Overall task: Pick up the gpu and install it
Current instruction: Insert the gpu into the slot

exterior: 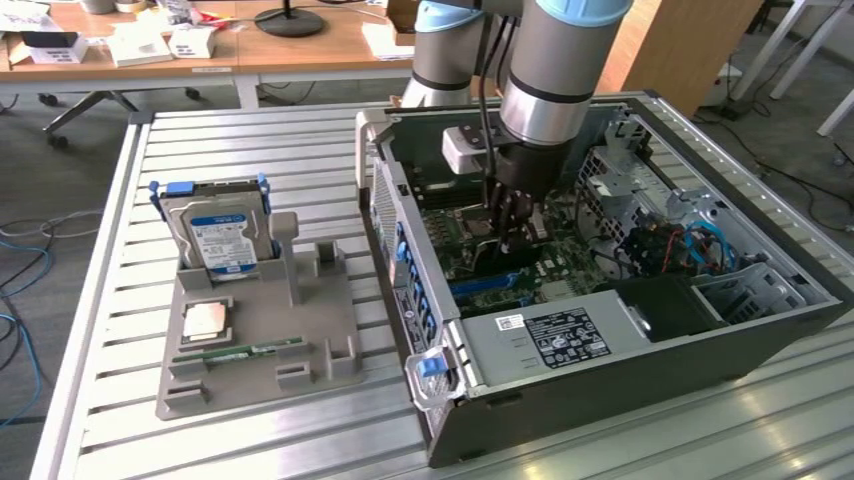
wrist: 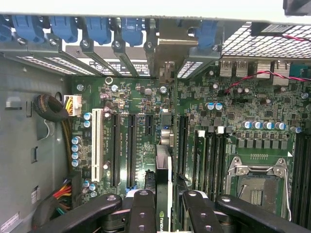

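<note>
GPU [wrist: 164, 167] clamped edge-on in hand [wrist: 167, 201] (over mobo [wrist: 124, 99]).

gpu [wrist: 164, 194]: smooth black | case [exterior: 641, 385]: matt grey metal | table [exterior: 267, 445]: ribbed bare metal

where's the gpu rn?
In the wrist view, the gpu sits edge-on in the gripper, inside the PC case, over the motherboard's expansion slots.

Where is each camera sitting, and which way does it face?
Exterior view: above the slatted metal table, looking down into the open black computer case; the grey-and-blue robot arm shows.
Wrist view: on the wrist, facing the green motherboard; black gripper holding the thin dark gpu shows.
Shared: motherboard, gripper.
</note>
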Tool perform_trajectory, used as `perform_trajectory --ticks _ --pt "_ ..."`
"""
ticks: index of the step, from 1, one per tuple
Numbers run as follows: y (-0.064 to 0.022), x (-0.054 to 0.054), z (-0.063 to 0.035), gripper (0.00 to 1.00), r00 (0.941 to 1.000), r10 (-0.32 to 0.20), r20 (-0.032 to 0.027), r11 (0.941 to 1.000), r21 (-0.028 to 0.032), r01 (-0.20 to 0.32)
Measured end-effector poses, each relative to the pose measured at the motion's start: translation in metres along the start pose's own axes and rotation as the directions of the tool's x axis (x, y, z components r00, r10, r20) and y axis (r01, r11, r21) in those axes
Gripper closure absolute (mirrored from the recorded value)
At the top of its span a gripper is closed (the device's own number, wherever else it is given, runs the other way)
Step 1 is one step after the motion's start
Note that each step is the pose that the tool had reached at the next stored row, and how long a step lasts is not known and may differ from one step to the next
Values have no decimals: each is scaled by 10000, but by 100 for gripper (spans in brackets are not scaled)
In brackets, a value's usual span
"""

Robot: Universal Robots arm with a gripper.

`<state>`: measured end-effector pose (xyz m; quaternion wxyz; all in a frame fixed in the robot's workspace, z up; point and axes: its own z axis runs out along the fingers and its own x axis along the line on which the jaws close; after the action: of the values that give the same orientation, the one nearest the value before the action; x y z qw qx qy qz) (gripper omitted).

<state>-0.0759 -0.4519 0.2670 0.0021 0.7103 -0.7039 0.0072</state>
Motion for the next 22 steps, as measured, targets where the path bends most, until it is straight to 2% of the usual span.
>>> perform_trajectory --ticks 22 --pt "8 -1 22 74 10000 0 1 10000 0 0"
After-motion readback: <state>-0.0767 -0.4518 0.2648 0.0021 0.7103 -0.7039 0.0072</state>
